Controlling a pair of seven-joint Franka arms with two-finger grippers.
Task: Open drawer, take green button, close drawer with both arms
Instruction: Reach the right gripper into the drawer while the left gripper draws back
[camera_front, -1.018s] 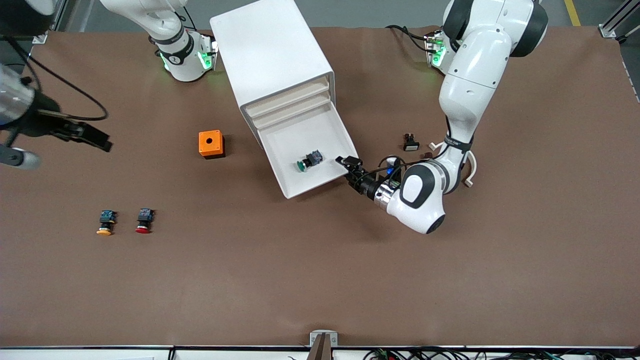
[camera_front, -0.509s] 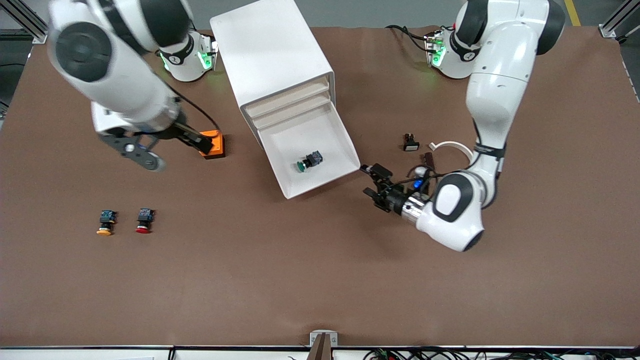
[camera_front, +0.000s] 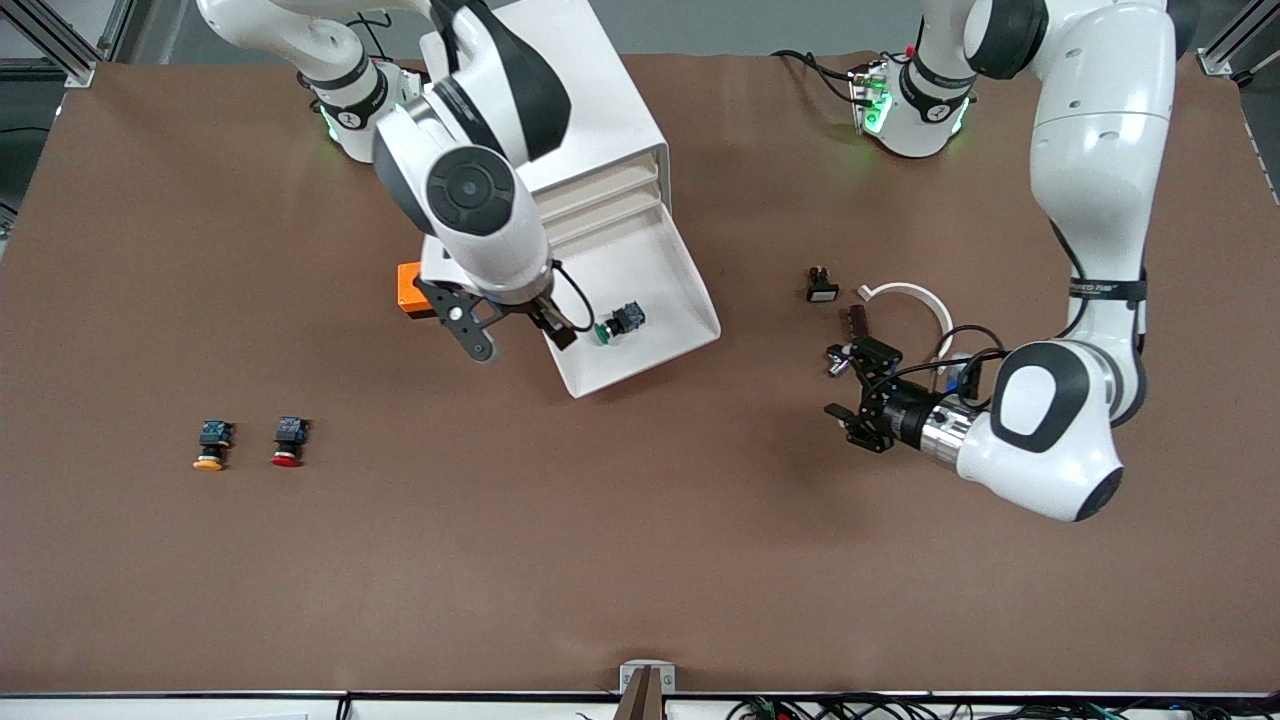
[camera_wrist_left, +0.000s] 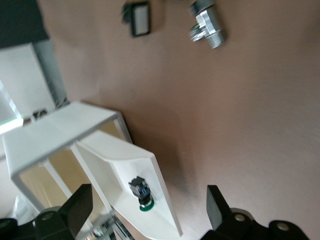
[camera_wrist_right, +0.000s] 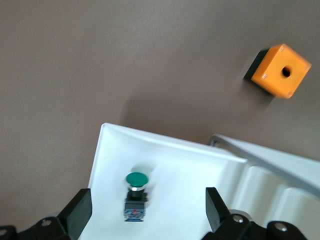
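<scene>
Green round-capped button (camera_front: 618, 322) lies in smooth white drawer (camera_front: 690, 300), both grippers spread

Button (camera_front: 620, 321) in open drawer (camera_front: 690, 290); right pincer (camera_front: 520, 335) over drawer.

The button (camera_front: 617, 322) has a green cap and a black body. It lies on its side in the open drawer (camera_front: 690, 300).
</scene>
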